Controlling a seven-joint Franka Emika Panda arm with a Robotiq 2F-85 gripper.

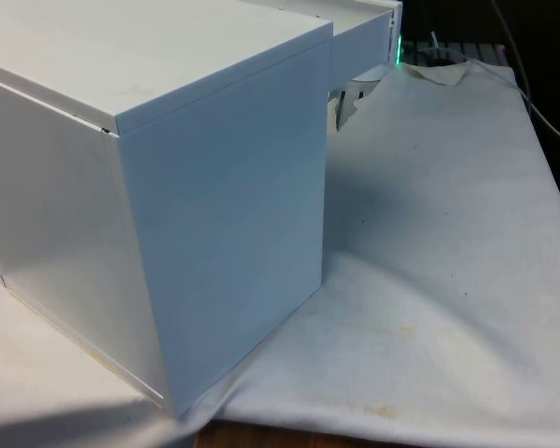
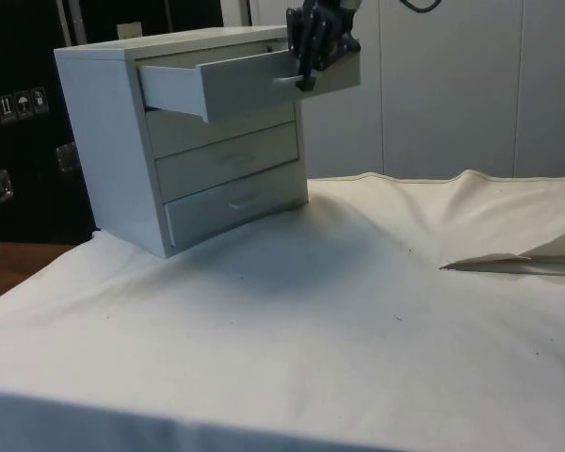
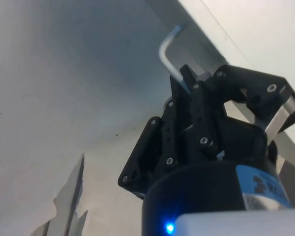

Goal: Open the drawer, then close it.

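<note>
**Top drawer pulled out, gripper clamped on its handle**

A white chest of drawers (image 2: 132, 132) stands on the table's white cloth (image 2: 339, 311). In the side view it shows four drawer fronts stacked below a flat top. The top drawer (image 2: 235, 83) is pulled well out of the carcass, its front panel hanging in the air past the three lower drawers (image 2: 231, 179), which sit flush and closed.

The black gripper (image 2: 313, 58) reaches down from above at the front of the open drawer. In the wrist view, the fingers (image 3: 187, 91) are clenched on the drawer's slim metal handle (image 3: 166, 51), a bent bar whose curved end sticks out beyond the fingertips. The handle runs along the drawer front, and the gripper (image 3: 184, 83) holds it near one end.

In the front view the chest (image 1: 168, 205) turns its plain back and side to the camera, near the front view's left. The open drawer (image 1: 359, 42) juts out past its far corner, towards the front view's right. The cloth (image 1: 448, 233) beside it is creased and lightly stained. A raised fold of the cloth (image 2: 518, 262) lies well apart from the chest in the side view.
</note>
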